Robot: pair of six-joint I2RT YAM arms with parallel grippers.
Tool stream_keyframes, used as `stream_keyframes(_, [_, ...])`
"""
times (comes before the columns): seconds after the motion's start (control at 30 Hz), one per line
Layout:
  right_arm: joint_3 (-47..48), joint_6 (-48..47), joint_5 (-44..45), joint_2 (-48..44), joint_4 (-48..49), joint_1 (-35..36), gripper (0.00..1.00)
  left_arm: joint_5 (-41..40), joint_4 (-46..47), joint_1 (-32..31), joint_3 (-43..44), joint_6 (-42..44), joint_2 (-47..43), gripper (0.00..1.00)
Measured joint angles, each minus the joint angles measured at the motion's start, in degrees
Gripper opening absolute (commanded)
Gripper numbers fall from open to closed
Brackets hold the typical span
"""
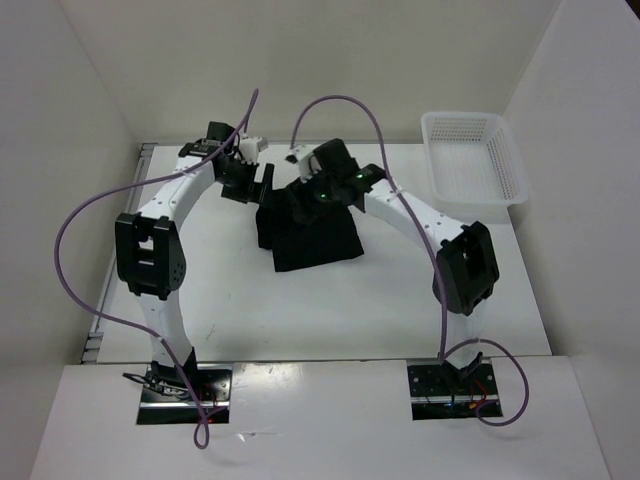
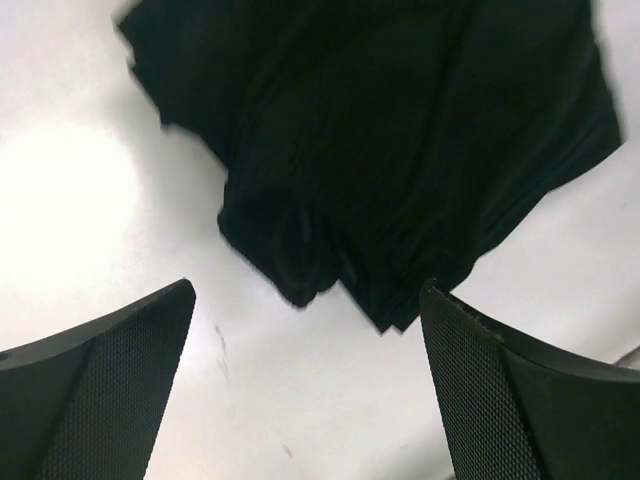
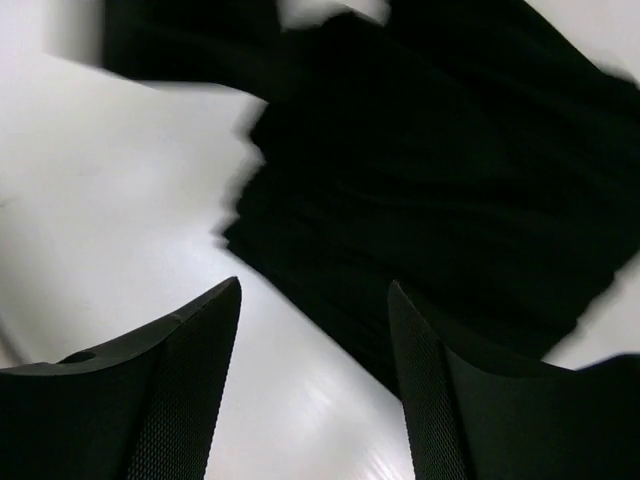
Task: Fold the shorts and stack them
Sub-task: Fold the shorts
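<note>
the black soft-fabric shorts (image 1: 318,240) lie on the white bench (image 1: 250,310) just base-side of both spread, empty grippers, the right gripper (image 3: 315,285) over their far edge and the left gripper (image 2: 308,292) beside their far-left corner.

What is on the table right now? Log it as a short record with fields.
shorts: black, layered in a rough fold, lying on the table
left gripper: open, at the shorts' far left corner, holding nothing
right gripper: open, over the shorts, holding nothing
basket: white mesh, far right, apart from the shorts, nothing in it
</note>
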Motion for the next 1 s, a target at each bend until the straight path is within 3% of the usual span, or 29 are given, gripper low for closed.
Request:
stream_keyframes(0.23, [-7.23, -0.26, 4.94, 3.52, 0.61, -15.76, 0.71, 2.45, 4.72, -0.94, 7.43, 0.07, 4.96, 1.0])
stream_keyframes(0.43, [-13.53, -2.54, 2.84, 3.91, 0.68, -17.03, 0.71, 1.99, 5.86, -1.86, 7.21, 0.07, 12.57, 1.0])
stream_keyframes(0.5, [-16.04, -2.8, 1.33, 3.93, 0.85, -17.09, 0.71, 2.01, 5.79, -1.95, 6.84, 0.04, 13.53, 0.96])
stream_keyframes(0.57, [-18.47, -2.89, -0.11, 3.93, 0.81, -17.25, 0.71, 2.01, 5.95, -1.95, 6.82, -0.02, 14.01, 0.86])
stream_keyframes(0.6, [-19.78, -2.86, -0.85, 3.91, 0.87, -17.33, 0.71, 1.99, 6.1, -1.95, 6.82, 0.07, 14.25, 0.76])
stream_keyframes(0.63, [-20.74, -2.73, -1.4, 3.93, 0.85, -17.38, 0.71, 1.92, 6.21, -1.95, 6.91, 0.0, 14.53, 0.54])
stream_keyframes(0.7, [-21.97, -2.51, -2.6, 3.67, 1.51, -17.4, 0.63, 1.55, 6.25, -1.95, 7.37, -0.17, 15.43, 0.35])
stream_keyframes(0.73, [-22.29, -2.47, -2.99, 3.61, 1.99, -17.4, 0.58, 1.27, 6.29, -1.97, 7.58, -0.13, 15.87, 0.31])
stream_keyframes(0.9, [-24.02, -1.6, -5.4, 3.63, 3.91, -17.4, 0.18, 0.57, 6.14, -1.79, 9.51, 0.0, 17.68, 0.31])
stream_keyframes(1.0, [-24.3, -0.87, -6.86, 3.69, 4.0, -17.4, 0.09, -0.33, 6.4, -1.75, 11.28, 0.02, 18.73, 0.31])
